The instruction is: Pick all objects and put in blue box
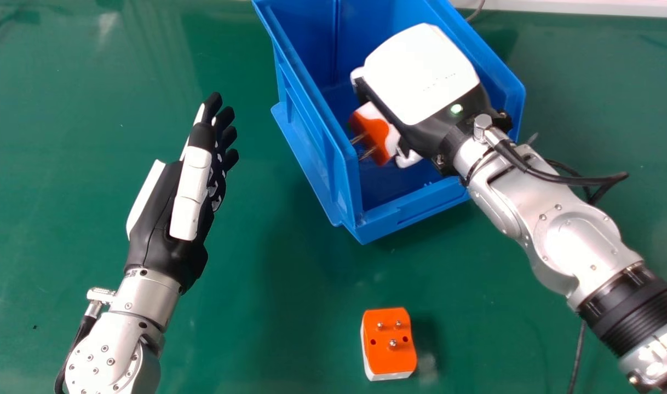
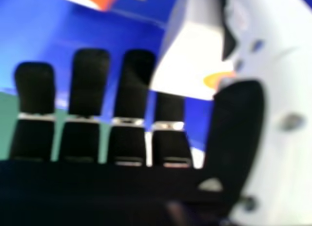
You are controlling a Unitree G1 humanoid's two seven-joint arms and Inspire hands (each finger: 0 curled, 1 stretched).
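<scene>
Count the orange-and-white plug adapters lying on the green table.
1 adapter: on the table, on the robot's side of the blue box. The right arm may hide others.

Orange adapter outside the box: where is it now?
In the head view, the adapter lies pins up on the table near the bottom edge, right of centre, nearer the robot than the blue box.

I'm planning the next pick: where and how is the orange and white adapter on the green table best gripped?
I'd come from above and pinch the adapter by its two longer side walls, thumb on one, fingers on the other. It lies with its pins up, so a palm-down press on that face would likely meet them.
</scene>
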